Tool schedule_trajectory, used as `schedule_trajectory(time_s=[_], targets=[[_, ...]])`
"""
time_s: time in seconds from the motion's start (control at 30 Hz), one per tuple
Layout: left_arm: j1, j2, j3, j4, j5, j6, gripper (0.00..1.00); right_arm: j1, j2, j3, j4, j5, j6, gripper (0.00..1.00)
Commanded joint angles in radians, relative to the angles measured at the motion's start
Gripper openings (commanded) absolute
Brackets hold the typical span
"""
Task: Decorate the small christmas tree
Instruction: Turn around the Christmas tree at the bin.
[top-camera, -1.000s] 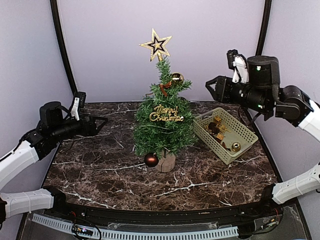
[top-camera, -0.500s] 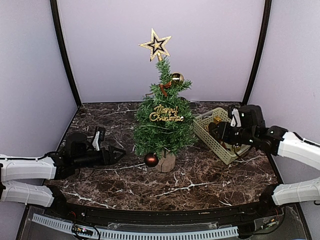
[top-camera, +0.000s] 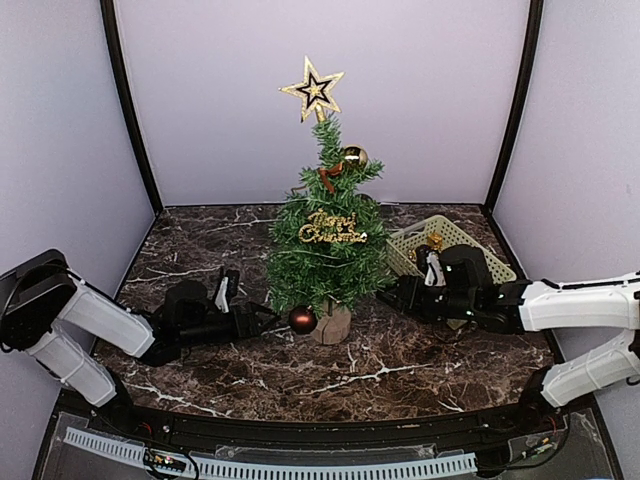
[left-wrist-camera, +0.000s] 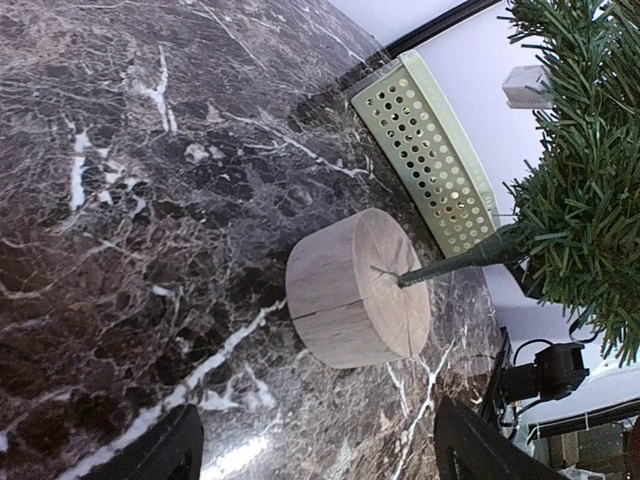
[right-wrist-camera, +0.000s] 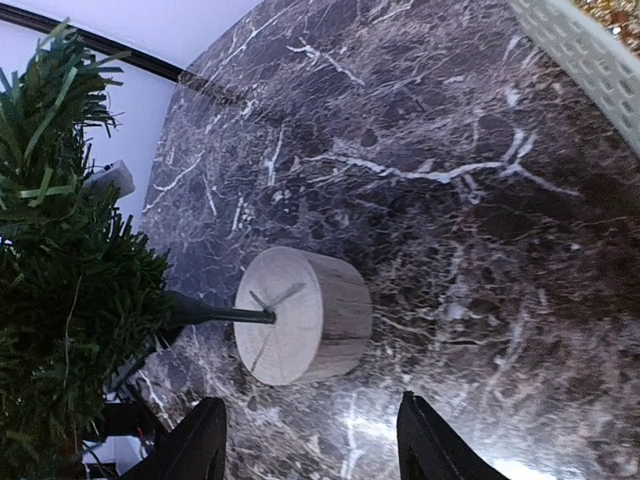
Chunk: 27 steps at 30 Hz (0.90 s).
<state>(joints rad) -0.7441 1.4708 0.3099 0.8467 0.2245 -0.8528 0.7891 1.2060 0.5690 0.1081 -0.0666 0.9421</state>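
Dark marble counter inside a plain lilac booth, and the small christmas tree stood about in the middle of it, upright on its round wooden stump. It already wore a gold star on top, a gold ball just under that, a glittery gold sign across the front and a dark red ball hanging low, right by the stump.

Both arms were lying low over the counter, one on each side of the trunk. The left end effector had its fingers spread wide, nothing in them, pointed at the stump. The right end effector was only partly open and empty, aimed at the stump from the other side. Neither was touching it as far as I could tell.

My guess is they were set up like that to pinch or steady the base so the tree wouldn't tip. The green basket of spare ornaments sat behind the right arm, handy for later.
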Motion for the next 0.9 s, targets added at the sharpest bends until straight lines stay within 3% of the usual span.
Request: schedule_trajectory(time_s=[0.0,0.47,0.73,0.87], targets=[[-0.024,0.084,0.029,0.24,0.013,-0.064,0.82,0.034,0.116,-0.017,0.287,-0.012,0.101,0.57],[-0.047,0.323,0.182,0.339,0.047,-0.076,0.8,0.077,0.425,0.049,0.485,-0.094,0.138,0.53],[-0.06,0.4,0.255,0.314,0.067,-0.061,0.67,0.078,0.53,0.087,0.553,-0.132,0.112,0.42],[-0.07,0.411,0.274,0.284,0.07,-0.041,0.54,0.075,0.565,0.121,0.542,-0.14,0.073,0.36]])
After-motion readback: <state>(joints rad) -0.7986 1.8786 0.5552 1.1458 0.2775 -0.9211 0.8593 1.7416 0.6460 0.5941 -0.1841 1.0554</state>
